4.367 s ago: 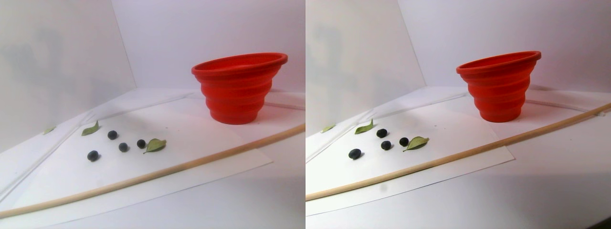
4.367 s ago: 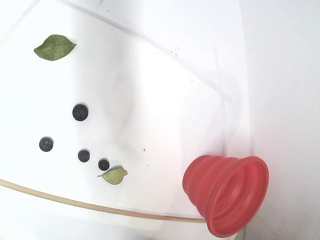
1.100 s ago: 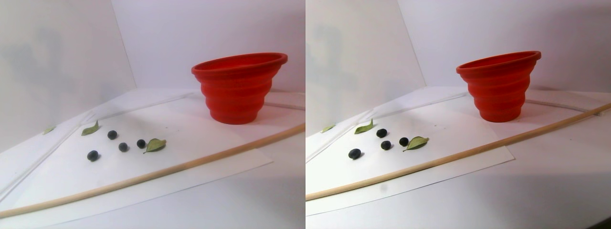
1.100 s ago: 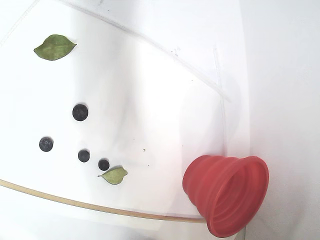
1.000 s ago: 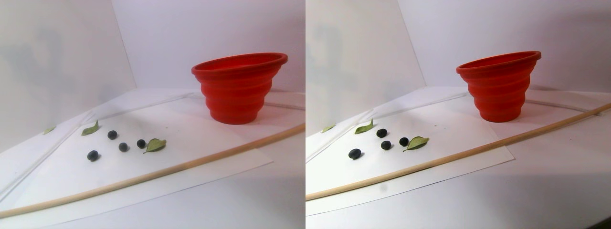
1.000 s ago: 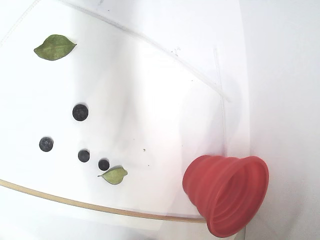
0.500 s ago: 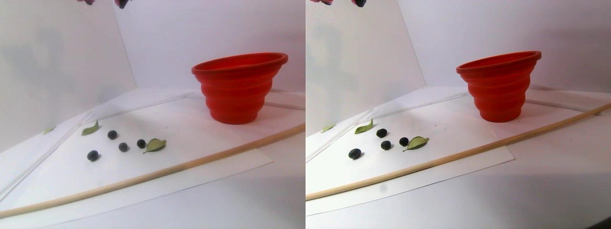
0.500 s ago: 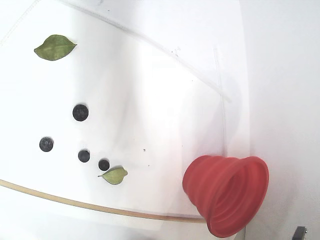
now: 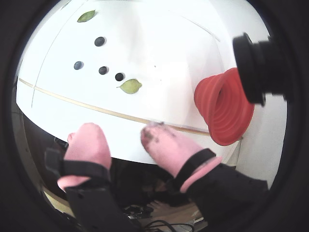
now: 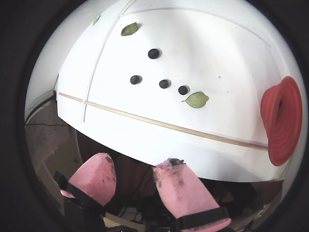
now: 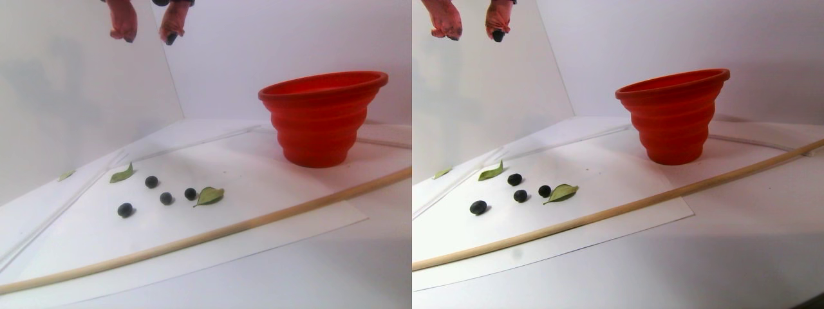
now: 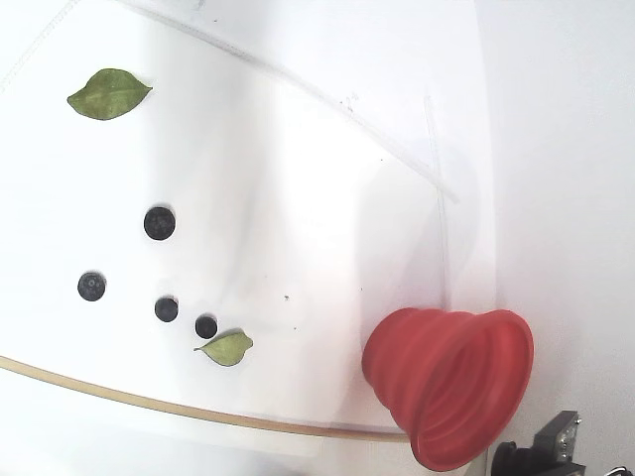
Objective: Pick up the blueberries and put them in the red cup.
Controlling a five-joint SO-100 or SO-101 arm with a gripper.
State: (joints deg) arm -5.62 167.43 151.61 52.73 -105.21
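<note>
Several dark blueberries [image 12: 159,223] lie loose on the white sheet, left of the red cup [image 12: 446,382], which stands upright with stepped walls [image 11: 322,122]. My gripper [image 11: 149,37] hangs high above the berries at the top left of the stereo pair view. It is open, and nothing is between its pink padded fingers [image 9: 87,140]. In both wrist views the blueberries [image 9: 103,70] [image 10: 164,84] sit far beyond the gripper [image 9: 118,133] [image 10: 137,162], and the red cup [image 9: 219,108] [image 10: 282,121] is off to the right. The cup's inside is hidden.
A green leaf [image 12: 227,348] lies beside the nearest berry and another leaf [image 12: 109,93] farther off. A long thin wooden stick [image 11: 225,228] runs across the sheet's front. A dark arm part [image 12: 541,451] shows at the fixed view's lower right corner. White walls stand behind.
My gripper has come down into the top of the stereo pair view, and an arm part has entered the fixed view's corner. Berries, leaves and cup have not moved.
</note>
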